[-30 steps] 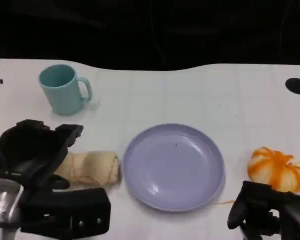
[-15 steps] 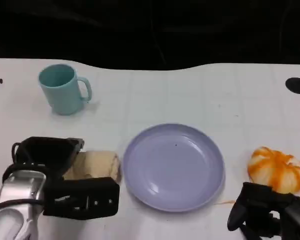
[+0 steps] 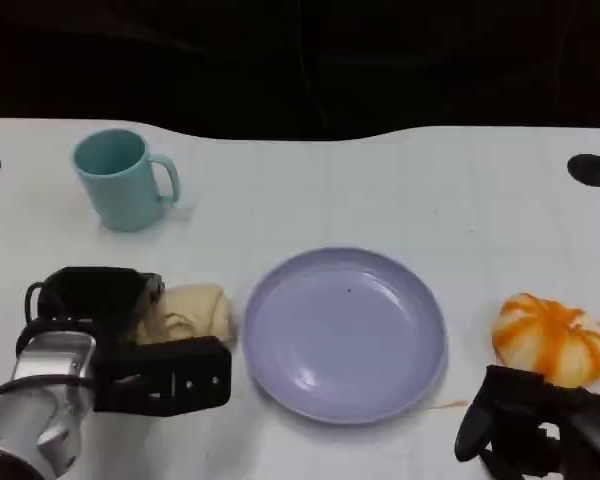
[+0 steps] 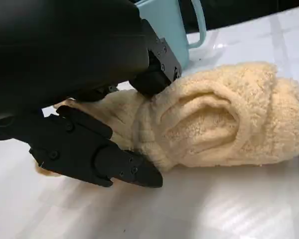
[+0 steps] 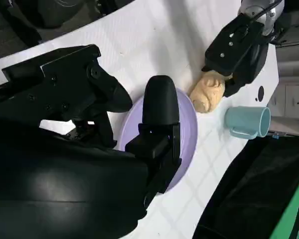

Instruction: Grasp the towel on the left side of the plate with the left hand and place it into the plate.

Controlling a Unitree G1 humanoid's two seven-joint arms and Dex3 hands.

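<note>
A rolled cream towel (image 3: 190, 312) lies on the white table just left of the lilac plate (image 3: 345, 335). My left hand (image 3: 95, 305) is at the towel's left end. In the left wrist view its fingers (image 4: 154, 74) press into the towel (image 4: 214, 124) from one side and the thumb (image 4: 104, 159) from the other, and the cloth is bunched between them. The right wrist view shows the towel (image 5: 209, 92) against the plate's rim (image 5: 189, 129), with the left hand (image 5: 239, 50) on it. My right hand (image 3: 535, 425) rests near the table's front right, fingers a little apart, holding nothing.
A teal mug (image 3: 120, 180) stands at the back left, behind the towel. An orange and white pumpkin-like toy (image 3: 552, 338) sits to the right of the plate, just beyond my right hand. A black round mark (image 3: 592, 170) is at the far right.
My left hand has come down onto the towel's left end and closed on it, and the towel has bunched up shorter. The right hand has stayed put.
</note>
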